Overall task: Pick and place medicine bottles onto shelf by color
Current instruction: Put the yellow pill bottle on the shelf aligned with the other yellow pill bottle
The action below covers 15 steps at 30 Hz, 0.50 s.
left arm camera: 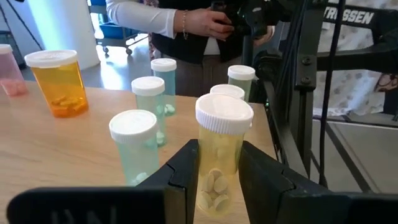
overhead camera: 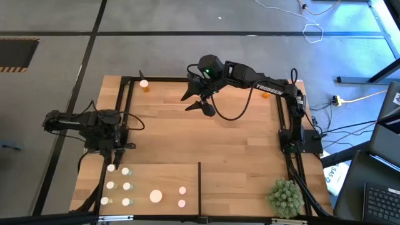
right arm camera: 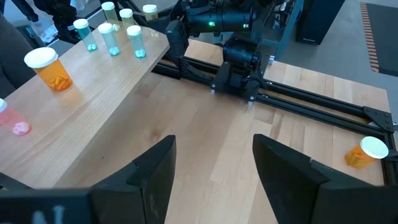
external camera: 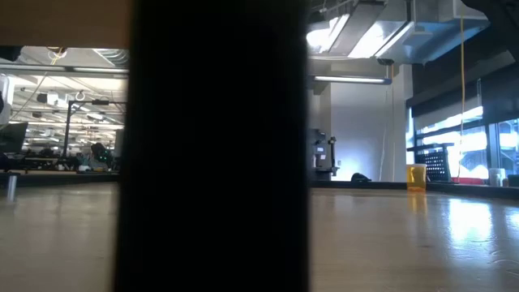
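My left claw [overhead camera: 112,164] hung at the left edge of the desk [overhead camera: 237,150], just over the far left corner of the shelf [overhead camera: 162,178], its fingers clamped on a pale yellowish bottle [left arm camera: 219,155] with a white cap, held upright. Beside it on the shelf stood a cluster of greenish bottles [left arm camera: 137,146] in rows, and further along the shelf's near edge a wide orange bottle [left arm camera: 57,82] and a pink one [left arm camera: 9,70], all left of the thin dark divider [overhead camera: 199,185]. Beyond the desk edge a person [left arm camera: 186,28] in a white sleeve stood, holding something dark. My right claw [overhead camera: 201,100] hovered above the bare planks near the middle of the far edge, fingers spread apart and gripping nothing. One orange bottle [overhead camera: 144,84] stood near the far left corner, and another orange bottle [right arm camera: 368,152] stood by the black rail [right arm camera: 311,99]. A spiky green plant ball [overhead camera: 287,197] sat at the near right corner.
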Each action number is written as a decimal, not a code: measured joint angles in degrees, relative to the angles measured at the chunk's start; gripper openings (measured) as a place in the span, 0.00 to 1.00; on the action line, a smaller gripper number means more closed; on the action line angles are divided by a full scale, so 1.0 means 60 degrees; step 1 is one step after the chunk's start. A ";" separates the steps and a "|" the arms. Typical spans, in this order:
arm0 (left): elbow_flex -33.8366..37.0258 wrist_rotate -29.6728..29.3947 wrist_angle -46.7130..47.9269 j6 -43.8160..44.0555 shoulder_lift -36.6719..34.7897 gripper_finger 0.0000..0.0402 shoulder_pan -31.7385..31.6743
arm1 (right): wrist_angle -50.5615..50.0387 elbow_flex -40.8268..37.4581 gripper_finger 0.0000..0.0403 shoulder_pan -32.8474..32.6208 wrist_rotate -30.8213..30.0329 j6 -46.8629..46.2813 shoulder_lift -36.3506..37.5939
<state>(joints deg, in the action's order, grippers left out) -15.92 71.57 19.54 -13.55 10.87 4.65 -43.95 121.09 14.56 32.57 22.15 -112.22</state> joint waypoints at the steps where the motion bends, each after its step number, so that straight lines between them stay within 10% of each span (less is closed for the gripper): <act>1: 0.0000 -0.0105 0.0001 0.0015 0.0001 0.22 0.0086 | -0.0003 0.0002 0.54 -0.0002 0.0001 -0.0004 0.0000; 15: 0.0343 -0.1060 -0.0076 0.0449 0.0001 0.22 0.0759 | 0.0001 0.0002 0.54 -0.0001 0.0001 -0.0004 0.0000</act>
<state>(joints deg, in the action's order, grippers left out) -13.87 65.21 19.09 -10.85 10.87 9.20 -43.94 121.10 14.55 32.58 22.13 -112.22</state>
